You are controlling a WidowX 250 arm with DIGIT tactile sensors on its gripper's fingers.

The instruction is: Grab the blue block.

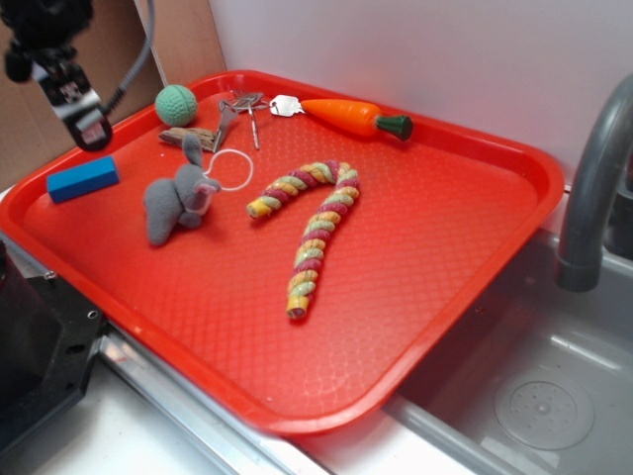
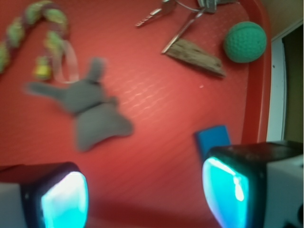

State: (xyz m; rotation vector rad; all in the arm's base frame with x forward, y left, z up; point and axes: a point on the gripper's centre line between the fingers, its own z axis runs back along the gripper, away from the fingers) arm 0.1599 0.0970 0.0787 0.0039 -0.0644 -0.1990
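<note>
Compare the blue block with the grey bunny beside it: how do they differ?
The blue block is a bright, smooth, hard-edged bar; the grey bunny is dull, fuzzy, irregular, with ears. The block lies near the tray's rim; the bunny sits farther in. Both lie untouched on the tray.

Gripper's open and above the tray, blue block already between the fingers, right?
Not quite. The gripper is open above the tray, but the blue block isn't between the fingers: the wrist view shows it lying on the tray beside one finger, ungrasped.

Black hand (image 2: 145, 199) w/ cyan-lit pads (image 2: 64, 202), grey cable (image 1: 134, 69)
</note>
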